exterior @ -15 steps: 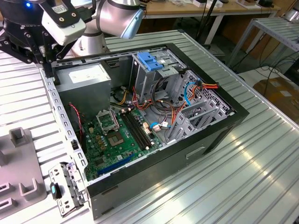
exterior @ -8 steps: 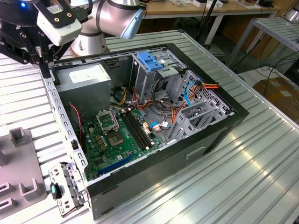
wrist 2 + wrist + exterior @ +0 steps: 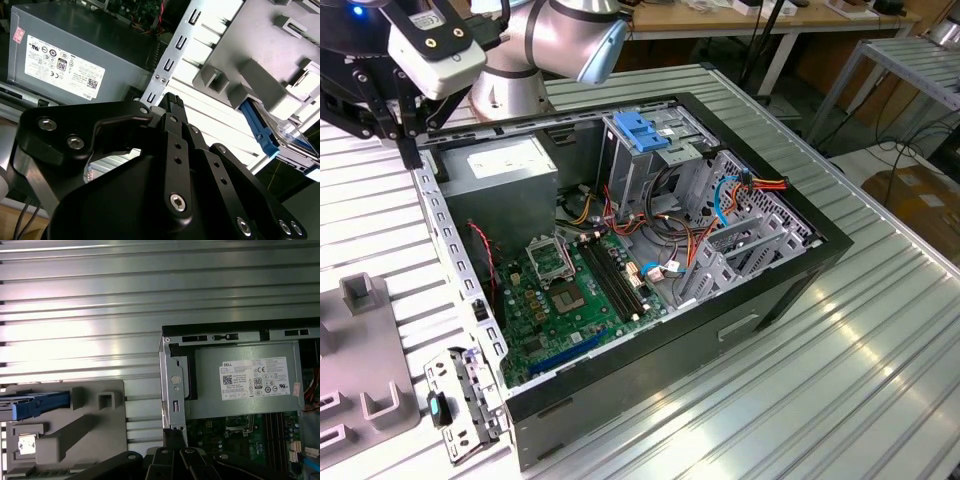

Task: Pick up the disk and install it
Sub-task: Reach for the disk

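Hand: the black hand (image 3: 169,104) hangs over the far left corner of the computer case (image 3: 650,372) in the exterior view, above the rim. It is closed, and nothing shows in its hold.
Disk: the disk (image 3: 294,142) lies in the grey holder (image 3: 87,437) on the desk (image 3: 880,380), outside the case and apart from the hand. Its blue rail (image 3: 35,404) juts out along one edge.
Holder: the holder is a flat block with raised posts and slots. Judging by its shape, it keeps the disk in one fixed place and leaves the sides free for a grasp.
Case: the case lies on its side with the panel off and the opening upward, probably so that the inside can be reached from above. The motherboard (image 3: 565,290) lies on its floor.
Drive cage: the grey metal drive cage (image 3: 638,180) stands at the far side of the case with a blue latch (image 3: 645,130) on top. The disk presumably belongs in the slotted metal cage to the right of it, and I cannot tell whether it has a free bay.
Power supply: the grey power supply (image 3: 505,170) with a white sticker fills the far left corner, just beside the hand.
Progress: by my judgement the disk is not yet picked up and nothing is installed.
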